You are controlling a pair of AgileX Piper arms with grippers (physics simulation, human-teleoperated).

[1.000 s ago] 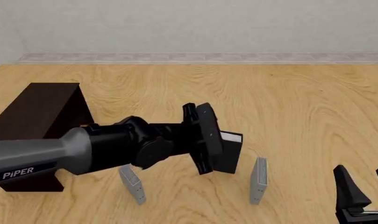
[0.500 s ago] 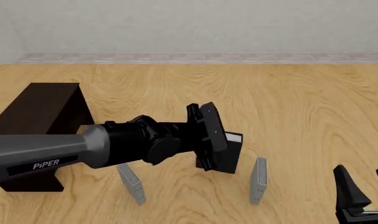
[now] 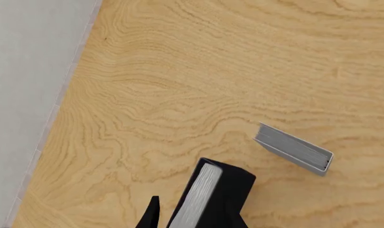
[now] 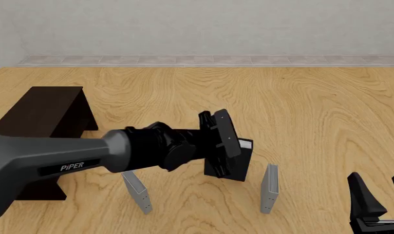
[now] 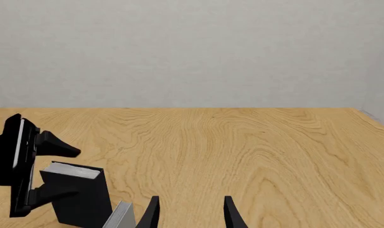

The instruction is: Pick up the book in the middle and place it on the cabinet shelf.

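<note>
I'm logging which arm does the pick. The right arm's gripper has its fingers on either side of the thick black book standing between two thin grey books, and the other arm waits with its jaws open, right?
Not quite: it is the left gripper that straddles the book, as the front and right wrist views show. The right gripper is the one waiting open. The two grey books do flank it.

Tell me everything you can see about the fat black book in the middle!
The book is thick, with a plain black cover and white page edges showing along the top. It stands upright on the wooden table, between two thin grey books, apart from both. The left gripper has its fingers on either side of the book; whether they already squeeze it cannot be told. The dark cabinet shelf sits away to the left.
</note>
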